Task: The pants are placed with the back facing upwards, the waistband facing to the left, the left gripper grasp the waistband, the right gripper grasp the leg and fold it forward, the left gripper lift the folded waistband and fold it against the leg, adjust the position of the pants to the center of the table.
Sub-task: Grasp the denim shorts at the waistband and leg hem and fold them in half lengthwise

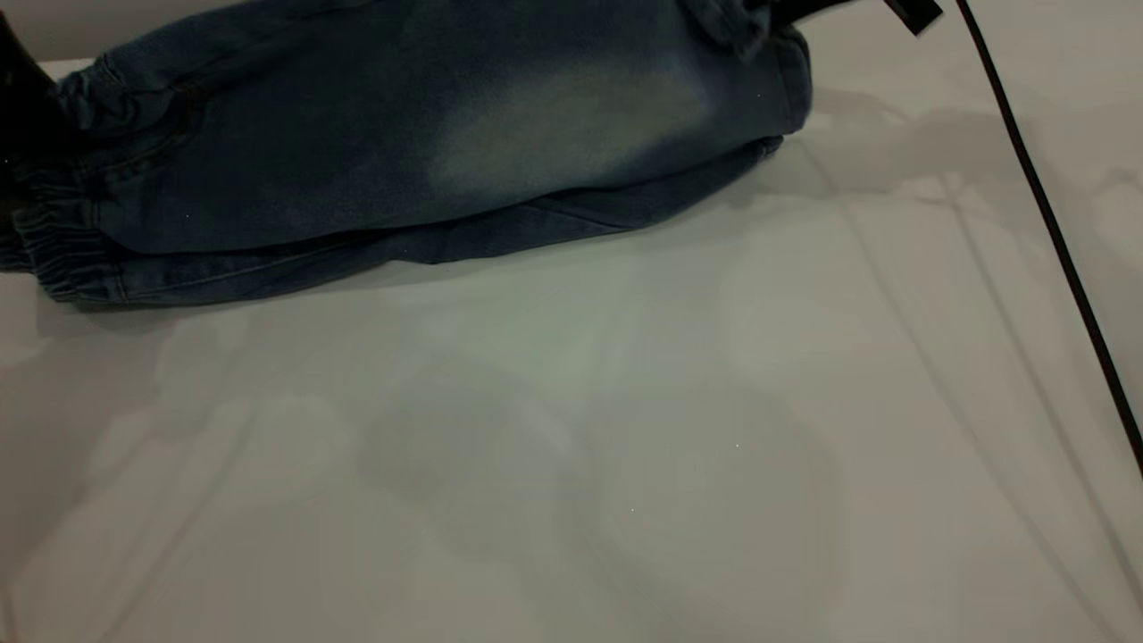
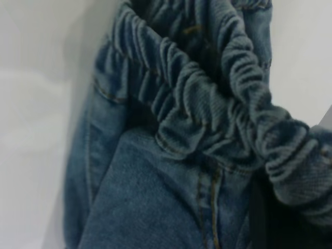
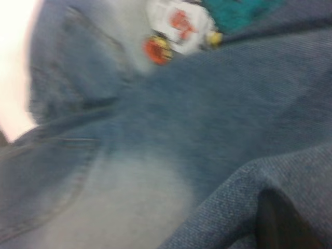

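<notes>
The blue denim pants lie folded lengthwise along the far side of the white table, with a faded whitish patch on top. Their ruffled waistband is at the left. My left gripper is shut on the waistband, and gathered elastic bunches over its dark finger; in the exterior view it shows only as a dark shape at the left edge. My right gripper is shut on the leg, with a denim fold draped over its finger. A colourful print shows beyond it.
A black cable runs down the right side of the exterior view, above the table. Bare white tabletop spreads in front of the pants across the whole near half.
</notes>
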### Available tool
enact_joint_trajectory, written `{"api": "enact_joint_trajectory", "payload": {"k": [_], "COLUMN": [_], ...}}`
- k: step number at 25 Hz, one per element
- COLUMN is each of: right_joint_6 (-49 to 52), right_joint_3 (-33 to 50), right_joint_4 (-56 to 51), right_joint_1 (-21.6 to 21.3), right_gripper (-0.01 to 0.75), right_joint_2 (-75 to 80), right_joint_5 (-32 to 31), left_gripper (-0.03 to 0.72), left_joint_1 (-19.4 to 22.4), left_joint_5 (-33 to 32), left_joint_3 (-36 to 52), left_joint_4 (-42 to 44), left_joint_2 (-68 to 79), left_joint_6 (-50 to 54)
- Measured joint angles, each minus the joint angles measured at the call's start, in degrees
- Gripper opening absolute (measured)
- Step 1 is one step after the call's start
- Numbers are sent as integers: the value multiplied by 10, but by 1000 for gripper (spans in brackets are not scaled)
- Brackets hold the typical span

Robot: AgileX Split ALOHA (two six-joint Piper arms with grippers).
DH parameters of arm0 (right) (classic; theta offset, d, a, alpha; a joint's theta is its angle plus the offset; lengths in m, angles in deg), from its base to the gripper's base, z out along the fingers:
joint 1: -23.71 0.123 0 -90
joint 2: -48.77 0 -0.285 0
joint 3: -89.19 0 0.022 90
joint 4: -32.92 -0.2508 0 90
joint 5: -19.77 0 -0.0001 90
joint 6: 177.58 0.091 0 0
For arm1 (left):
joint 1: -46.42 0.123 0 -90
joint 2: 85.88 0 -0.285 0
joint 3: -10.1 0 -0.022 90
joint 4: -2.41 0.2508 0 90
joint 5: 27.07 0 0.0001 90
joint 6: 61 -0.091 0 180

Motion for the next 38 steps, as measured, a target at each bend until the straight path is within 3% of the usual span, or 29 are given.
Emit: {"api": "enact_joint_trajectory", "payload": {"k": [7, 18, 31, 38], "right_joint_6": [43, 120, 174, 151], "right_joint_3": [-62, -185, -185, -185], "right_joint_4": [-4, -4, 57, 53], "right_joint_1": [0, 0, 0, 0], "right_gripper": [15, 15, 15, 27], "right_joint_2": [25, 106, 132, 132], "right_joint_5": [0, 0, 25, 30], "left_gripper": [128, 128, 128, 128], "left_joint_1": [0, 0, 0, 0], "left_joint_5": [-34, 34, 65, 65], "left_joint_3": [-75, -133, -137, -156], "left_joint_4": [0, 0, 0, 57], "left_joint_2": [53, 109, 172, 172], "left_joint_6": [-4, -6, -51, -66]}}
